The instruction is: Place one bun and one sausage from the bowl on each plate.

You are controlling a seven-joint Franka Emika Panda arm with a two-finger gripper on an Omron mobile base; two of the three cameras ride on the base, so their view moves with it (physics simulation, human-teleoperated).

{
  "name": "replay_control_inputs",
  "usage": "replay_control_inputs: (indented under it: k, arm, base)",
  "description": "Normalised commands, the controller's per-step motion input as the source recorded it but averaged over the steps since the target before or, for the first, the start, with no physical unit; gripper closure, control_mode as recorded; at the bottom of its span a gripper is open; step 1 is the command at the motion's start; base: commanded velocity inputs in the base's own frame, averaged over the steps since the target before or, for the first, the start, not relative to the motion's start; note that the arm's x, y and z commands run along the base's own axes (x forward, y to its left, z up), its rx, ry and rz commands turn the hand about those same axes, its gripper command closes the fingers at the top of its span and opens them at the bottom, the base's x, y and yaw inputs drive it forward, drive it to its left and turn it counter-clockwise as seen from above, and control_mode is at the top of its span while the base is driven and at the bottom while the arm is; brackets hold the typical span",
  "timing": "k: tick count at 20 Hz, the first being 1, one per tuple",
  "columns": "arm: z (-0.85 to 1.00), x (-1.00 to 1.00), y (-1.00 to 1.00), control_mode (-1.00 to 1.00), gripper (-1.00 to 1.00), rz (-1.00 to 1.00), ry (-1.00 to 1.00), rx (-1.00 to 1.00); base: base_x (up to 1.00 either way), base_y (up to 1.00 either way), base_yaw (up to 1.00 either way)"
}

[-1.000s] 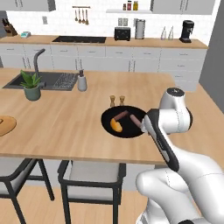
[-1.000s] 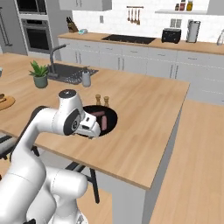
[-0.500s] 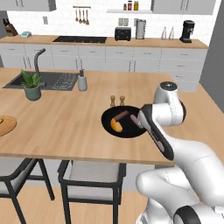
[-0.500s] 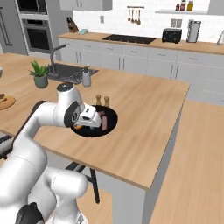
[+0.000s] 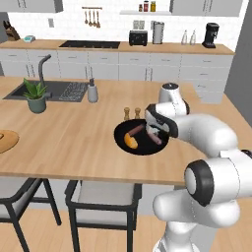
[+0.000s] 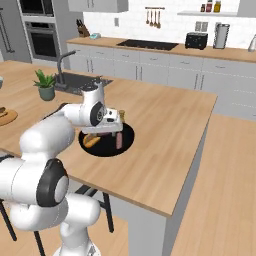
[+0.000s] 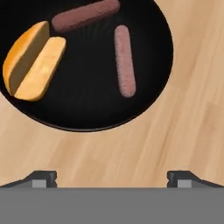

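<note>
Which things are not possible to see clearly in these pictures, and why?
- Gripper: hand view's bottom edge cuts its fingertips.
- Bowl: right base view, the arm covers its far part.
- Bun: left base view, too small to show its split.
- Board: cut by left edge.

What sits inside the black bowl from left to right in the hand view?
Bun → darker sausage, lying near the rim → paler sausage, all within the bowl.

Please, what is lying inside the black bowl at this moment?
In the black bowl lie one split bun and two sausages. The hand view shows them uncovered; its upper rim is cut off, so anything there stays unseen.
</note>
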Motion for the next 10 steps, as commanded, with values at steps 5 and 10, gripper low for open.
replay_control_inputs:
  k: [5,10]
  arm:
    - [-0.57,0.72,0.08,-1.0,-1.0,0.06,0.16,-0.15]
    - [-0.32,0.9,0.0,-1.0,-1.0,0.0,0.0,-0.03]
  base:
    - [0.0,0.0,0.0]
    - [0.0,0.0,0.0]
